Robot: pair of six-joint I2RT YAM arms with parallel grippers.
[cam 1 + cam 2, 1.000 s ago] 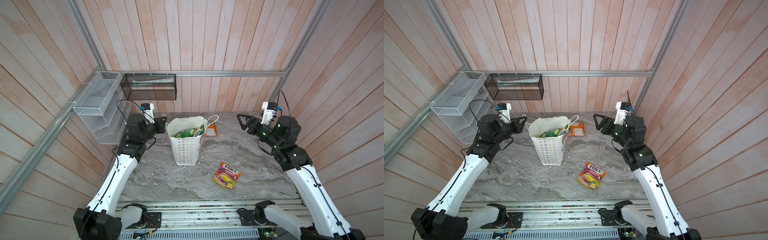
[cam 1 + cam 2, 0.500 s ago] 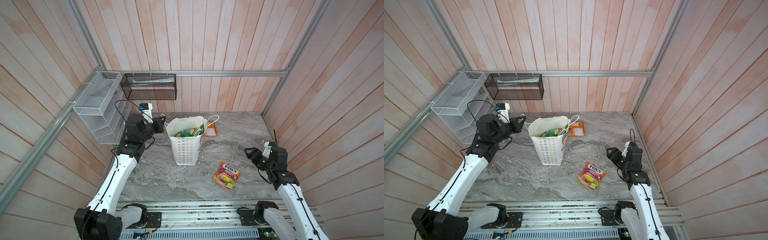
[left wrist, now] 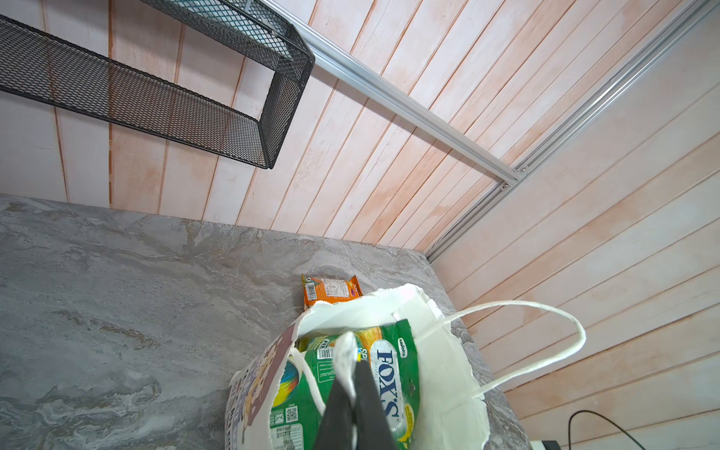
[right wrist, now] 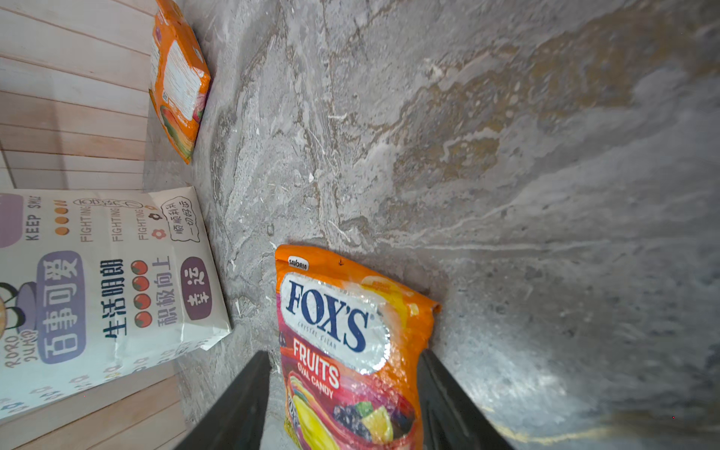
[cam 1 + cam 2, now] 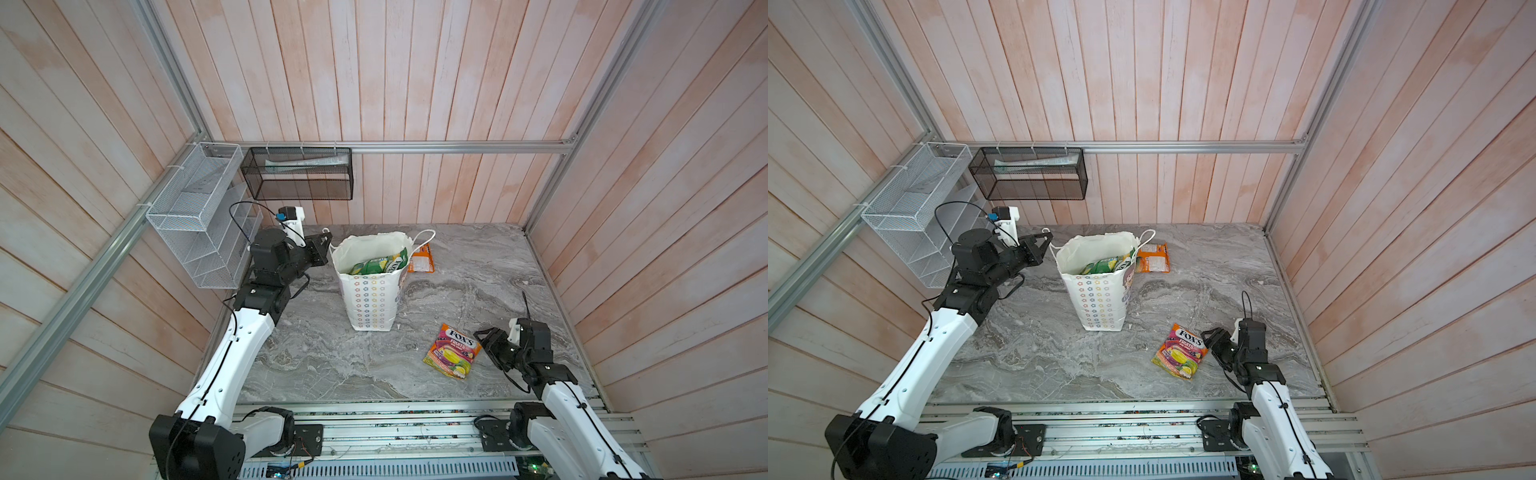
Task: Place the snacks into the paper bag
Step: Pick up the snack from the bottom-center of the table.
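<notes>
The paper bag (image 5: 370, 299) gapes open upward, but green pouches (image 5: 376, 266) crowd its mouth and the left gripper (image 5: 328, 241) pinches one handle. Bare tabletop (image 5: 478, 270) runs from bag to right wall (image 5: 623, 249), broken by an orange pouch (image 5: 423, 264) just behind the bag and a fruit pouch (image 5: 453, 351) near the front.
</notes>
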